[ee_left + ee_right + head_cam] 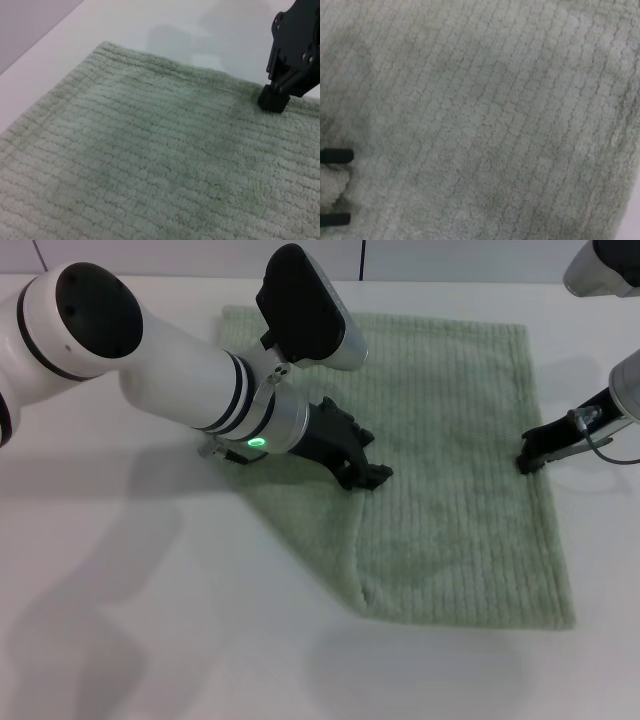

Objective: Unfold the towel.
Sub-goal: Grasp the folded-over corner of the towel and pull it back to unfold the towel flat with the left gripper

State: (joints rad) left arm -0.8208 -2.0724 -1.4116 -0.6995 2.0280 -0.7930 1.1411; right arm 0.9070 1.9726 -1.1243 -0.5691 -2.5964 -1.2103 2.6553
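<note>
The pale green towel (450,440) lies flat on the white table, its front left corner folded over into a diagonal flap (300,515). My left gripper (366,477) is open, tips down at the flap's inner edge. Its two dark fingertips (335,156) show in the right wrist view with a bump of cloth between them. My right gripper (526,462) is shut, its tip resting on the towel's right edge; it also shows in the left wrist view (274,101). The towel fills most of the left wrist view (150,160) and the right wrist view (495,125).
The white table (150,640) surrounds the towel. My left arm (180,360) reaches over the towel's back left part and hides it. The table's far edge runs just behind the towel.
</note>
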